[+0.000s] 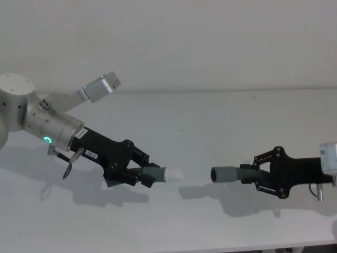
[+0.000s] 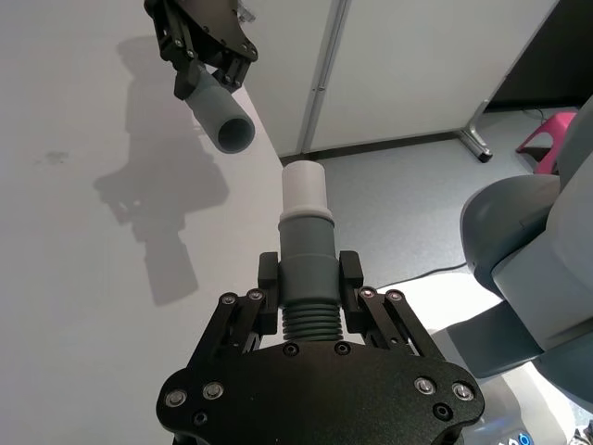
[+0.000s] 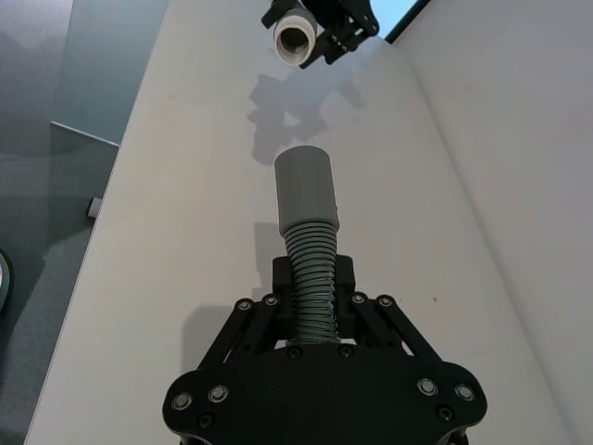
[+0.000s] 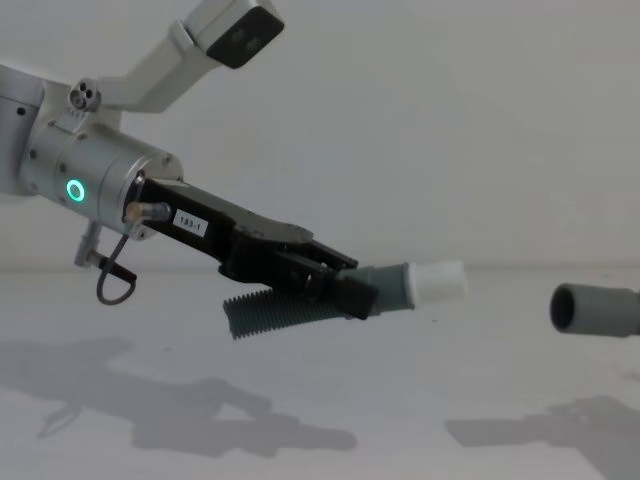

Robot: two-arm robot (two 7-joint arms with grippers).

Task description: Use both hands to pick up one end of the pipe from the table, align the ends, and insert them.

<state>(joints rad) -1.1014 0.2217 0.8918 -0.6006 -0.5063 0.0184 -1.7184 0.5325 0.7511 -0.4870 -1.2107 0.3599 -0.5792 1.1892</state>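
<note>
Already both short, dark grey ribbed hose pieces are lifted clear of the plain white matt table [image 1: 210,121]. The black two-fingered left gripper [image 1: 141,175] is clamped around the piece with the smooth white plug tip [image 1: 173,173]. The black right gripper [image 1: 256,174] is clamped around the piece with the grey open round cuff [image 1: 224,174]. Tip and cuff face each other across a gap, near but apart, roughly level. Picking up looks done; fine alignment and insertion remain.

White label "183-1" [image 4: 189,224] on left hand [image 4: 340,285].
</note>
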